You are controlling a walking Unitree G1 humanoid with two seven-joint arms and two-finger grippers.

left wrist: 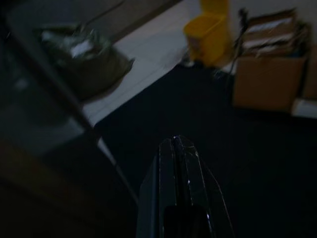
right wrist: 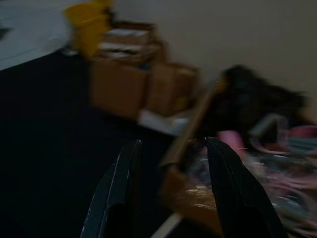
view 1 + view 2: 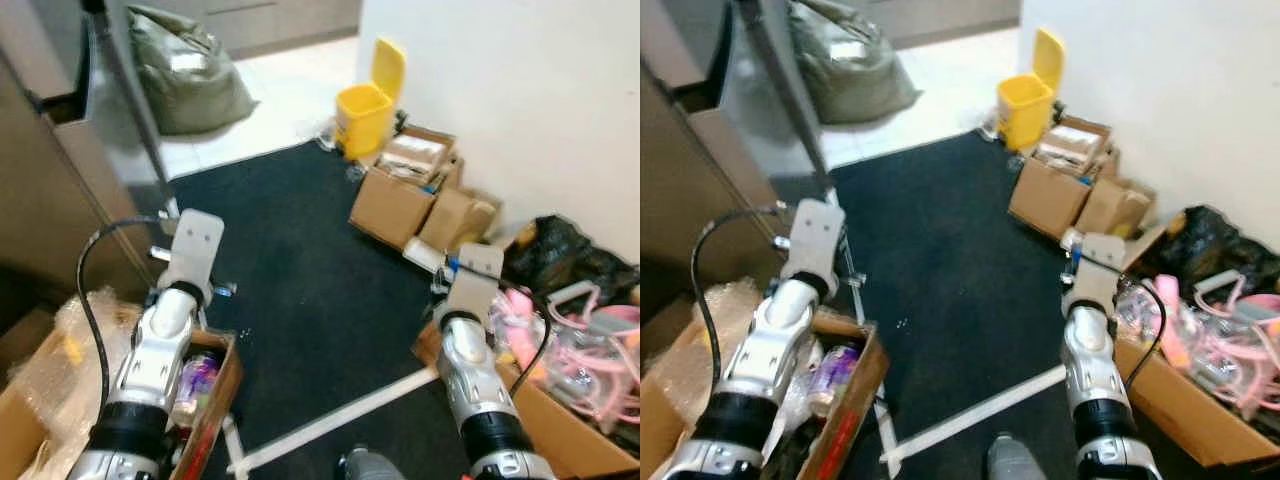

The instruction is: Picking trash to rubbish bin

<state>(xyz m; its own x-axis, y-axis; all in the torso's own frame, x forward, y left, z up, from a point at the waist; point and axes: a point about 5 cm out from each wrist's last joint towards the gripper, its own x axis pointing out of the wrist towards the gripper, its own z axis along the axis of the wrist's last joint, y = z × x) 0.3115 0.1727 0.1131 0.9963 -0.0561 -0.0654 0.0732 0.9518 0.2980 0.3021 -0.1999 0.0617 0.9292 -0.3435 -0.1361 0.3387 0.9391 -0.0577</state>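
Both arms are up in front of the robot over the black mat (image 3: pixel 300 260), and nothing is in hand, so this reads as the hunt for trash, with the carry to the bin not yet begun. The left tool (image 1: pixel 174 148) has its two fingers pressed together, empty, and points out over the mat toward the far end of the room. The right tool (image 2: pixel 173 148) has its fingers spread wide with nothing between them, aimed at the near corner of the open box (image 3: pixel 560 430) on the robot's right, which brims with pink plastic (image 3: pixel 590 340) and clear wrapping. A black bag (image 3: pixel 560 255) slumps against the wall just behind that box. The bin (image 3: pixel 365 105) is yellow, lid tipped up, standing at the far edge of the mat beside two more cardboard boxes (image 3: pixel 395 205), well apart from both tools. On the robot's left sits another box (image 3: pixel 845 400) holding a can (image 3: pixel 835 362) and bubble wrap. My read: the right tool is the one lined up for a pick. It needs to settle on one loose piece in that right-hand box, come down onto it and close, then the robot must walk the length of the mat to the bin. The wrist pictures are blurred, so which piece it aims at I cannot tell.
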